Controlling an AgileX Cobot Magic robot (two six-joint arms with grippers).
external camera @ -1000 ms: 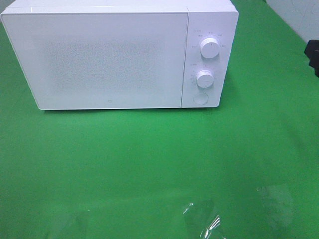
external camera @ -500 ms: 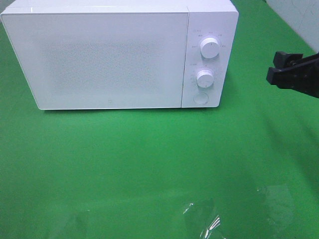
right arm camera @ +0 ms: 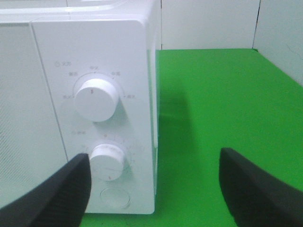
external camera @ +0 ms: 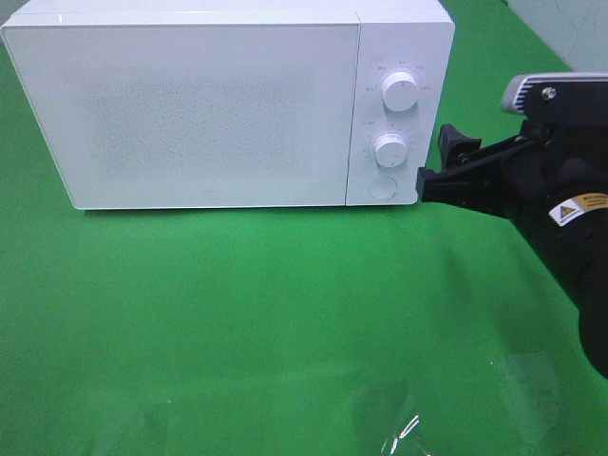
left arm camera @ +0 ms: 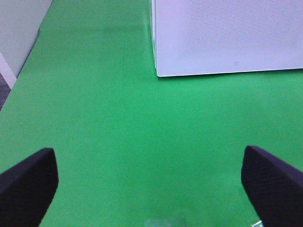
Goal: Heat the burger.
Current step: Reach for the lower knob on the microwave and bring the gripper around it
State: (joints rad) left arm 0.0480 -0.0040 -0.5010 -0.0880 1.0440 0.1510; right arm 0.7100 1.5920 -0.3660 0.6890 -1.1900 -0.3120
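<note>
White microwave point(external camera: 209, 104) on green bench point(external camera: 237, 313), door shut, control-panel end just in front of right hand point(external camera: 434, 163). On that panel, two white knobs, one above the other: upper knob point(external camera: 400, 92), then lower knob point(external camera: 390, 150), nearer the fingertips. Round button point(external camera: 382, 187) below both, closest to the bench. Door-end corner ahead of left hand point(left arm camera: 147, 156), well apart. Crumpled clear film point(external camera: 385, 423) flat on the bench, well behind right hand. Pale wall point(external camera: 570, 28) beyond the bench edge.

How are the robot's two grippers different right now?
The right gripper is up close to the microwave's knobs; the left gripper hangs farther back from it, over the green table. The high camera shows the right gripper but not the left gripper. Both are black, open and holding nothing.
</note>
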